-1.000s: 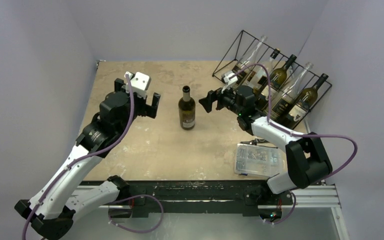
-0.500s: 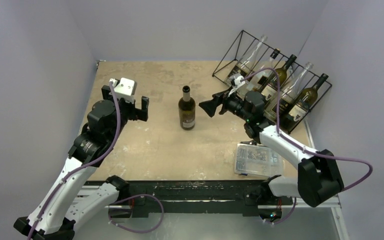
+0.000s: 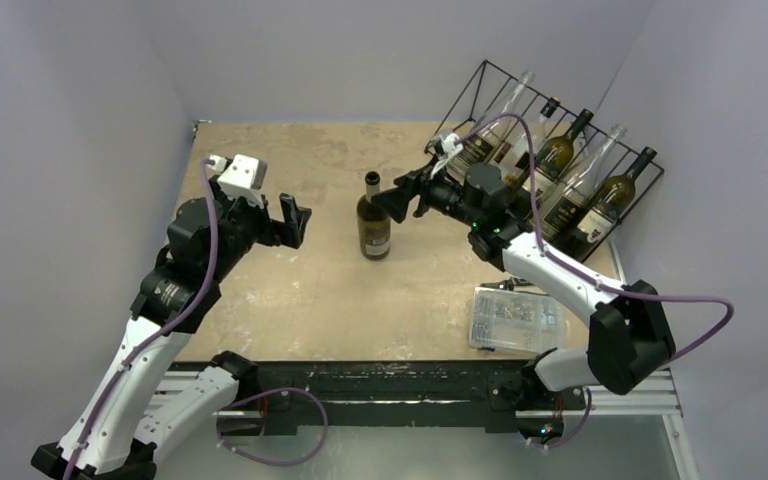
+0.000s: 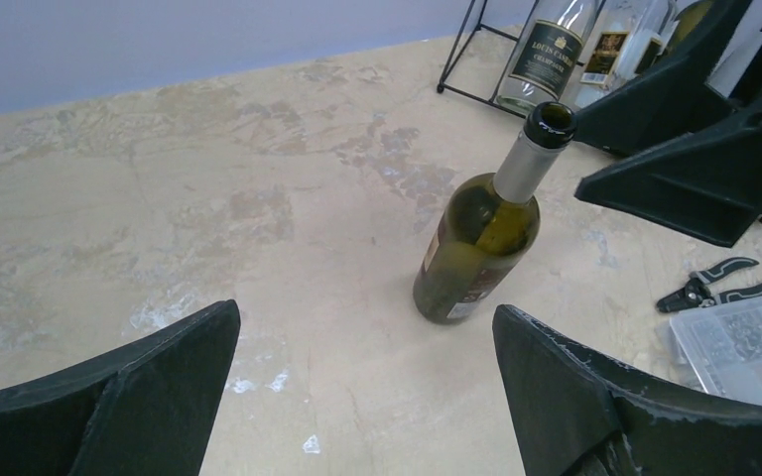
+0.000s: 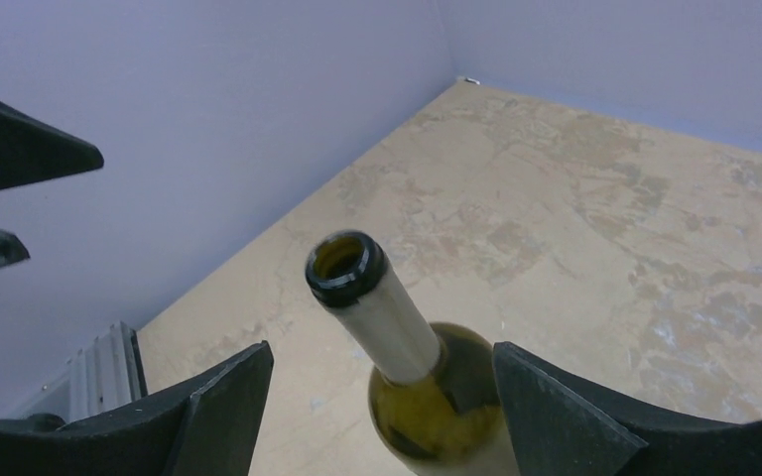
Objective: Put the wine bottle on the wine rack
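A green wine bottle (image 3: pixel 373 223) with a pale neck stands upright and uncorked mid-table; it also shows in the left wrist view (image 4: pixel 481 243) and the right wrist view (image 5: pixel 407 367). My right gripper (image 3: pixel 392 203) is open, its fingers just short of the bottle's neck and shoulder, seen in its own view (image 5: pixel 382 407). My left gripper (image 3: pixel 295 218) is open and empty, left of the bottle, seen in its own view (image 4: pixel 367 382). The black wire wine rack (image 3: pixel 483 82) stands at the back right and holds several bottles.
A clear plastic parts box (image 3: pixel 510 318) lies at the front right, also in the left wrist view (image 4: pixel 744 342). Black-handled pliers (image 4: pixel 714 283) lie beside it. Grey walls close in on the left, back and right.
My right gripper has moved left from beside the rack until its open fingers are just right of the bottle's neck. My left arm has drawn back left a little and turned toward the bottle.
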`<state>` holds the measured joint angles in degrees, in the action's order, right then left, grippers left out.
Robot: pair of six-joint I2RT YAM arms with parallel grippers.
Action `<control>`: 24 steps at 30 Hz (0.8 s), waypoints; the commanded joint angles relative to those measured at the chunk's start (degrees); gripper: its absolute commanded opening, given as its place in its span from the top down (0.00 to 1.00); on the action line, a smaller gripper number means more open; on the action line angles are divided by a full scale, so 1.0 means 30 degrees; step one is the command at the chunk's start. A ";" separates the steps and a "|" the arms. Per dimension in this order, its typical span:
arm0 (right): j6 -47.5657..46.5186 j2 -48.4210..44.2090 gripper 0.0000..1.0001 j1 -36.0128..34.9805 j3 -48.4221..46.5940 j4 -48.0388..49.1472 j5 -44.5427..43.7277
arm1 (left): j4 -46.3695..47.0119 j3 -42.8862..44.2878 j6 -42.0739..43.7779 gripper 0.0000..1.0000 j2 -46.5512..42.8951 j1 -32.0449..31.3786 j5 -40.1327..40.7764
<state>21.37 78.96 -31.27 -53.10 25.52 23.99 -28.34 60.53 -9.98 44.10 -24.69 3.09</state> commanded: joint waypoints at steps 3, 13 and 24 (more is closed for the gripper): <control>-0.1548 0.0855 0.18 -0.1602 -0.3399 -0.2539 -0.3308 | -0.0069 0.0805 -0.0692 0.00 -0.0596 0.0231 -0.0559; -0.2405 0.1488 0.24 -0.2971 -0.4095 -0.2964 -0.6171 | -0.0095 0.0788 -0.0937 0.00 -0.0145 0.0290 -0.0826; -0.3006 0.2035 0.43 -0.3987 -0.3759 -0.2580 -0.8848 | -0.0511 0.1073 -0.1142 0.02 0.0456 0.0290 -0.0943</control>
<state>13.54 85.56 -42.87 -63.05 15.94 1.80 -29.89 61.28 -12.64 44.91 -24.36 1.02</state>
